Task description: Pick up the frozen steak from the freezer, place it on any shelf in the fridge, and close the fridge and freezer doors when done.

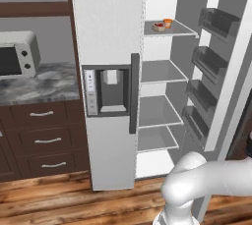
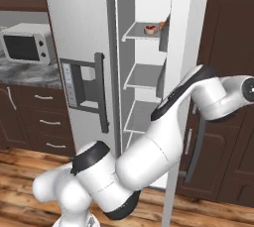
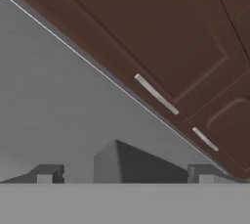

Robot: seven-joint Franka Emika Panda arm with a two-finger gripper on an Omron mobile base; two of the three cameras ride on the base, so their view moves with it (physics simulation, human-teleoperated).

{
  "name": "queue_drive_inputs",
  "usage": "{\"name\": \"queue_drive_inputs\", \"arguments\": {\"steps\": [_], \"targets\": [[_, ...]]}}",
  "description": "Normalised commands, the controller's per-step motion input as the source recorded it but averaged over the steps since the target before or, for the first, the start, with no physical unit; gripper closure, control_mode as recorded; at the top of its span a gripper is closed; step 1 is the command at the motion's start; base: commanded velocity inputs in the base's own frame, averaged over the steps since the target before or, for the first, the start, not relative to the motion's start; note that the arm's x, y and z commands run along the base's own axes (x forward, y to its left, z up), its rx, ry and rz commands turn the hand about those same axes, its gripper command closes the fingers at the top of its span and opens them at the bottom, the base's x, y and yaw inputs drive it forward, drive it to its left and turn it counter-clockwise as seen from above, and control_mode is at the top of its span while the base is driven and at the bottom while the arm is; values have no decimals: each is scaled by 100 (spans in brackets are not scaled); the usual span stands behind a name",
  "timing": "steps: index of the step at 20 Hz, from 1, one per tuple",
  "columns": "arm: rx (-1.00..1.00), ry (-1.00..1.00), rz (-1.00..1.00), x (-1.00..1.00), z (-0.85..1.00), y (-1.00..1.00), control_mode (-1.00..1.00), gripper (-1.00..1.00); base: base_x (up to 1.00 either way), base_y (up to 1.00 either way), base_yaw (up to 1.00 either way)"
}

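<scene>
The freezer door (image 1: 106, 22), white with a grey dispenser recess (image 1: 110, 91), stands shut over the freezer. Beside it the fridge (image 1: 157, 113) is open, showing broad pale shelves. On its top shelf lies a small tan and red thing (image 1: 158, 26) beside an orange one (image 1: 168, 22); I cannot tell if either is the steak. The fridge door (image 1: 231, 47) hangs wide open with dark inner bins. My arm reaches round that door's outer side (image 2: 186, 32), near its dark bar handle (image 2: 199, 144). My gripper (image 3: 125, 175) is open against the door's pale face, a grey block between its fingertips (image 3: 46, 174).
A dark brown tall cabinet (image 2: 230, 47) with silver handles (image 3: 156, 94) stands close behind the open fridge door. To the left are a microwave (image 1: 18, 53) on a marble counter (image 1: 44, 84) and brown drawers (image 1: 47, 140). The floor is wood.
</scene>
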Motion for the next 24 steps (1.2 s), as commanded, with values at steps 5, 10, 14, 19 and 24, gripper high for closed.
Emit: {"name": "queue_drive_inputs", "arguments": {"steps": [5,10,14,19,24], "targets": [[13,-6,9,34,0,82,-100,-100,0,0,0],[12,-6,7,52,0,82,-100,-100,0,0,0],[11,-9,5,52,0,93,-100,-100,0,0,0],[10,-9,3,59,0,99,-100,-100,0,0,0],[8,-8,2,73,0,100,-100,-100,0,0,0]]}}
